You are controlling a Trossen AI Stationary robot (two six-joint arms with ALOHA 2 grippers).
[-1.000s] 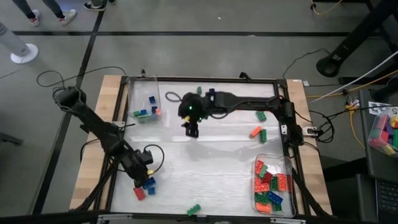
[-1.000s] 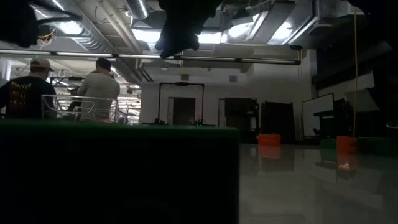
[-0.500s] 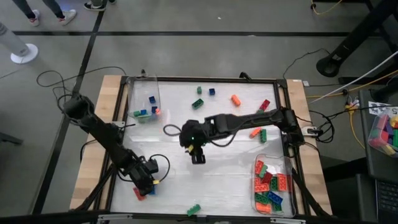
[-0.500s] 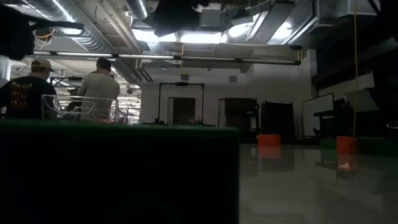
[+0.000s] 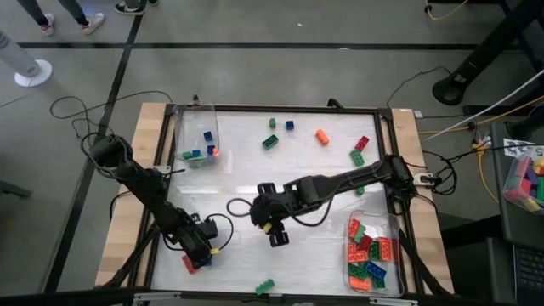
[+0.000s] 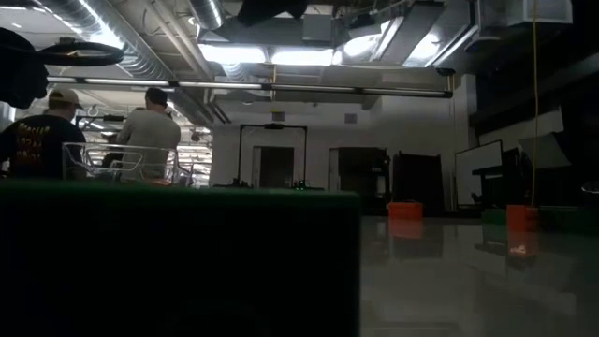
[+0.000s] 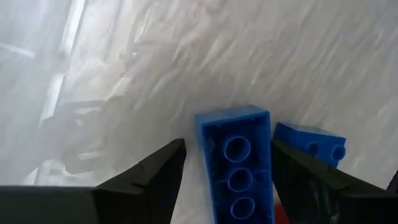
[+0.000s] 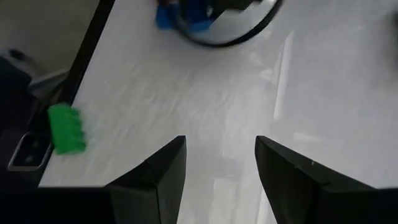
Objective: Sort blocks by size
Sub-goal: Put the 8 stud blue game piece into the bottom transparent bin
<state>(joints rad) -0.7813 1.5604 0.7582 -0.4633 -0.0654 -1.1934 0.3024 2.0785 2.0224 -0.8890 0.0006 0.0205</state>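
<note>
both sets of jaws are seen parted. the left gripper (image 7: 227, 180) is lowered at the table's near left corner with a long blue brick (image 7: 236, 165) lying between its spread fingers, studs-down with its hollow underside showing; whether the fingers press on it cannot be told. a second blue brick (image 7: 311, 144) lies just beside it, and a red brick (image 5: 189, 264) is close by. the right gripper (image 8: 219, 163) is held open and empty over bare table (image 5: 323, 174) near the middle, with a green brick (image 8: 66, 129) ahead of it at the near edge. small blocks are gathered in a clear bin (image 5: 197, 136) at the far left, and larger ones fill a clear bin (image 5: 372, 252) at the near right. loose bricks (image 5: 272, 141) are scattered along the far side. in the low view, a dark green wall blocks most of the table, and two people (image 6: 148, 126) are seen standing in the room beyond.
</note>
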